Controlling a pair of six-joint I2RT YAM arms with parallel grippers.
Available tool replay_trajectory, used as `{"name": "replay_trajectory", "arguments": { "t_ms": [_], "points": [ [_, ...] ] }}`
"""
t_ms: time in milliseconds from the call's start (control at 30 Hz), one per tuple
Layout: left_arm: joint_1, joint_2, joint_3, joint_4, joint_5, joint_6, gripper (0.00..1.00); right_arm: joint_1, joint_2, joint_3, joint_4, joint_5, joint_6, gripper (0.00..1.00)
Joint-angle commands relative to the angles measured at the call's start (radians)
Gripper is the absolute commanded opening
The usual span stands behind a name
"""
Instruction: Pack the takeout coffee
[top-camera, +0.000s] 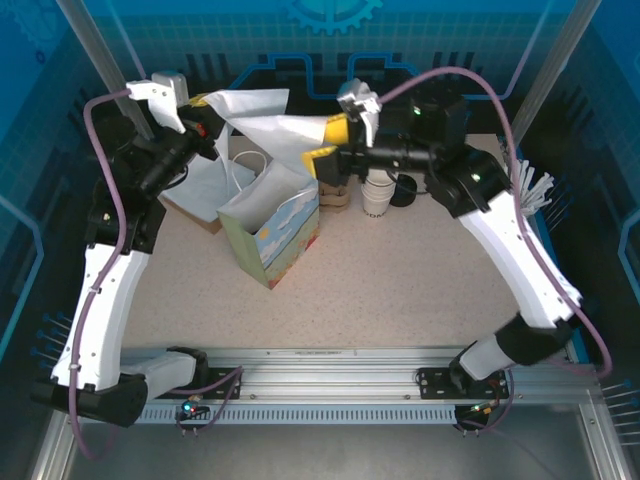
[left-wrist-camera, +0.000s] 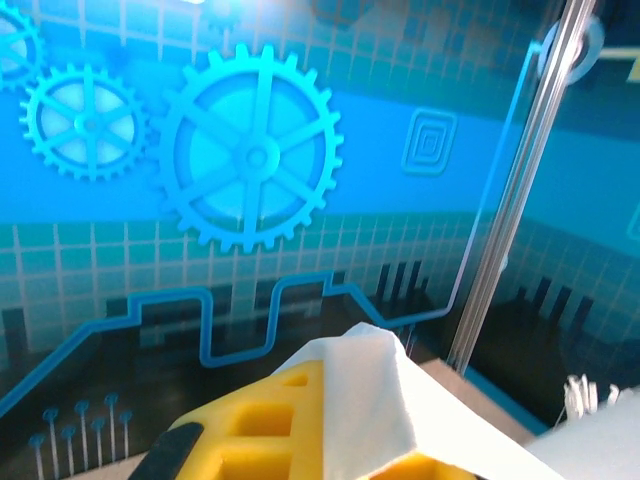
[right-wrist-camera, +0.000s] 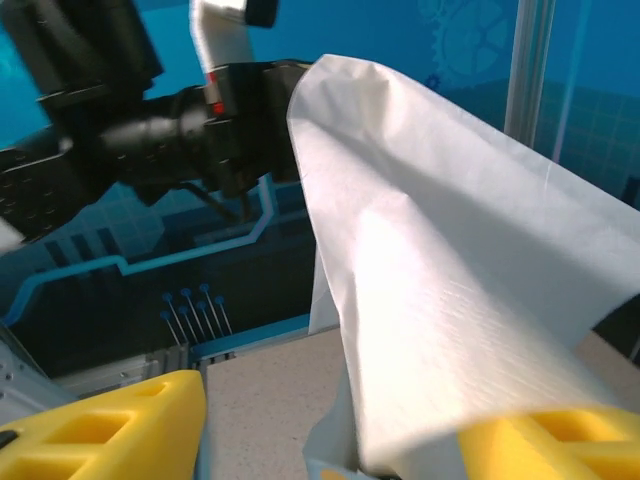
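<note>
Gripping one end of a sheet of white tissue paper (top-camera: 268, 122), the left gripper (top-camera: 205, 112) is clamped closed on it above the far left of the worktop (top-camera: 400, 280); the left wrist view shows the paper pinched against a yellow finger. The right gripper (top-camera: 328, 143) stands with its yellow fingers apart, and the right wrist view shows the paper draped over one finger rather than pinched. A cardboard cup carrier stands on the worktop directly under the right gripper, between the open gift bag (top-camera: 275, 240) and the stack of white cups (top-camera: 376, 195), and is largely hidden by the gripper. A loose black lid (top-camera: 405, 190) lies just beyond the stack. Hazards from this state, as a judgement:

- The sheet, held at one end, may sag across the bag mouth and block insertion.
- Paper caught on the open finger may tear or drag if the arms separate.
- A descent by the right gripper may topple the carrier or the adjacent stack.
- The light bag may tip if brushed.
</note>
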Motion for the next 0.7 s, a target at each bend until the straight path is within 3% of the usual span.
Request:
{"name": "replay_trajectory", "arguments": {
  "t_ms": [0,300,667],
  "points": [
    [0.005,-0.034,-0.045,0.167,0.03,-0.031,0.03,0.003,-0.109,-0.078,0.057,0.082,-0.048,0.7],
    [0.009,-0.085,-0.063,0.2,0.064,0.085,0.0,0.003,-0.143,-0.148,0.02,0.162,-0.071,0.71],
    [0.009,-0.095,-0.042,0.206,0.141,-0.153,0.0,0.001,-0.139,-0.213,0.0,0.237,-0.086,0.72]
  ]
}}
